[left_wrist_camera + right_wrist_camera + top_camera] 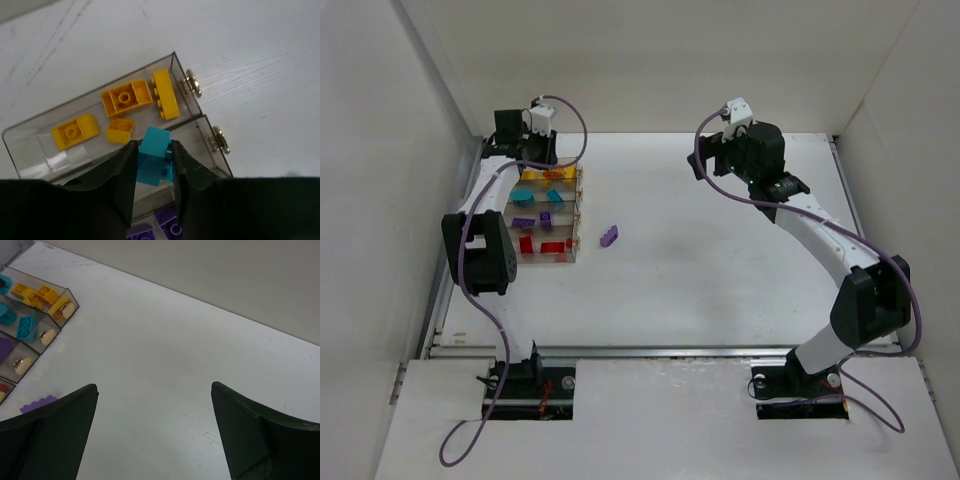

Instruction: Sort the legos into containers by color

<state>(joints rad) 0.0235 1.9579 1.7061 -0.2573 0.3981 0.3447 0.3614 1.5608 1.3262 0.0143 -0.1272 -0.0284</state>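
Left hand point(153, 150) clamped on cyan lego point(154, 142) over the containers point(577, 200), upper left of overhead frame. Right hand point(155, 400) spread wide, upper right. Purple lego point(609, 236) loose on worktop point(720, 260).

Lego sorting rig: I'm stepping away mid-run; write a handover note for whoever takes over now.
Left gripper: shut on a teal brick, held over the containers by the wall between the yellow bin and the teal bin.
Right gripper: open, empty, over bare table.
Done: yellow, teal, purple and red bricks lie in separate bins.
To do: drop the teal brick in the teal bin, then bin the loose purple brick on the table.
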